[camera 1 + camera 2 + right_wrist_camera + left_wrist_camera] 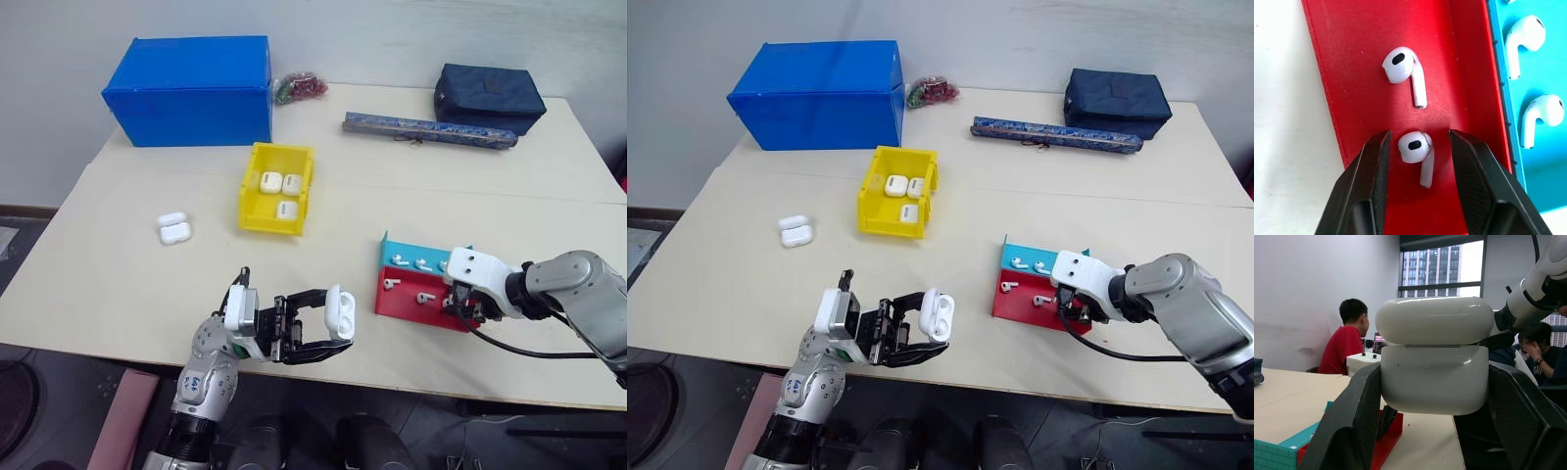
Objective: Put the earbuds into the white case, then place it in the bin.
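A pale beige table (118, 284) carries a large blue box (191, 90), a small yellow plastic bin (277, 188), a dark navy fabric bag (488, 96), a long patterned tube (428, 129), a white earbud case (173, 228) lying with its lid open, and red (416, 297) and teal (416, 256) shallow trays

Head pair overhead — wrist views close-up

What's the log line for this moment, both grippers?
left gripper: shut on white case, lid up | right gripper: open, astride earbud in red tray, not gripped | yellow bin: three cases
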Tool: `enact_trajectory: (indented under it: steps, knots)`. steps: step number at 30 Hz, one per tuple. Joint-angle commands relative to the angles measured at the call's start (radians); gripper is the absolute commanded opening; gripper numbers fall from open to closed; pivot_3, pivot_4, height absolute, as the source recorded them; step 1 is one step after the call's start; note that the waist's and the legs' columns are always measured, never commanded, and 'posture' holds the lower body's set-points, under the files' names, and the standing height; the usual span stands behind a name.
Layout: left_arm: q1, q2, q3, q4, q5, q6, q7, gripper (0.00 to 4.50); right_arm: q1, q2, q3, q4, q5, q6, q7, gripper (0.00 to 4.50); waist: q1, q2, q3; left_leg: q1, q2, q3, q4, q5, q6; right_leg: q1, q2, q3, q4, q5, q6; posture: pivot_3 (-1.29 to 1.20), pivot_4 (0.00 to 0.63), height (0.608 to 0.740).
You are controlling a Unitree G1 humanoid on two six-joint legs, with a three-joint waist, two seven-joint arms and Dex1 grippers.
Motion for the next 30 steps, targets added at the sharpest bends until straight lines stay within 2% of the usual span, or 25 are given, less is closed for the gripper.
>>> enact_trajectory:
  steps: [1, 14, 17, 19, 20, 26, 30]
  knots:
    - [0.005, 0.002, -0.002, -0.036, -0.004, -0.008, 0.007, 2.77, 0.001, -0.011, 0.015, 0.011, -0.028, -0.002, 0.019, 1.85, 0.0, 0.0, 0.0, 0.0, 0.0, 0.0, 0.0, 0.0, 0.0, 0.0, 0.0, 0.0, 0.0, 0.0, 0.0, 0.0, 0.15, 0.74]
    - [0.003, 0.006, -0.013, -0.057, -0.005, -0.002, 0.032, 2.77, -0.001, 0.005, 0.015, 0.027, -0.047, -0.002, 0.048, 1.85, 0.0, 0.0, 0.0, 0.0, 0.0, 0.0, 0.0, 0.0, 0.0, 0.0, 0.0, 0.0, 0.0, 0.0, 0.0, 0.0, 0.15, 0.74]
    - [0.002, 0.009, -0.013, -0.062, -0.005, 0.002, 0.035, 2.77, -0.001, 0.009, 0.015, 0.028, -0.048, -0.003, 0.05, 1.27, 0.0, 0.0, 0.0, 0.0, 0.0, 0.0, 0.0, 0.0, 0.0, 0.001, 0.0, 0.0, 0.0, 0.0, 0.0, 0.0, 0.15, 0.74]
    - [0.001, 0.01, -0.015, -0.065, -0.005, 0.004, 0.037, 2.77, 0.001, 0.01, 0.014, 0.027, -0.048, -0.004, 0.052, 0.62, 0.0, 0.0, 0.0, 0.0, 0.0, 0.0, 0.0, 0.0, 0.0, 0.001, 0.0, 0.0, 0.0, 0.0, 0.0, 0.0, 0.15, 0.74]
    - [0.001, 0.011, -0.015, -0.066, -0.005, 0.005, 0.038, 2.77, 0.002, 0.01, 0.013, 0.027, -0.048, -0.004, 0.053, 0.44, 0.0, 0.0, 0.0, 0.0, 0.0, 0.0, 0.0, 0.0, 0.0, 0.001, 0.0, 0.0, 0.0, 0.0, 0.0, 0.0, 0.15, 0.74]
    - [-0.006, 0.011, -0.015, -0.072, -0.005, 0.012, 0.042, 2.77, 0.004, 0.019, -0.003, 0.023, -0.042, -0.01, 0.052, 0.44, -0.001, 0.0, 0.0, 0.002, 0.0, 0.0, 0.0, 0.0, 0.0, 0.002, 0.0, 0.0, 0.0, 0.0, 0.0, 0.0, 0.15, 0.74]
    - [-0.012, 0.001, -0.019, -0.077, -0.017, 0.014, 0.04, 2.77, 0.017, 0.018, -0.087, 0.016, 0.018, -0.038, 0.074, 0.44, -0.001, 0.0, 0.0, 0.001, 0.0, 0.0, 0.0, 0.0, 0.0, 0.001, 0.0, 0.0, 0.0, 0.0, 0.0, 0.0, 0.15, 0.74]
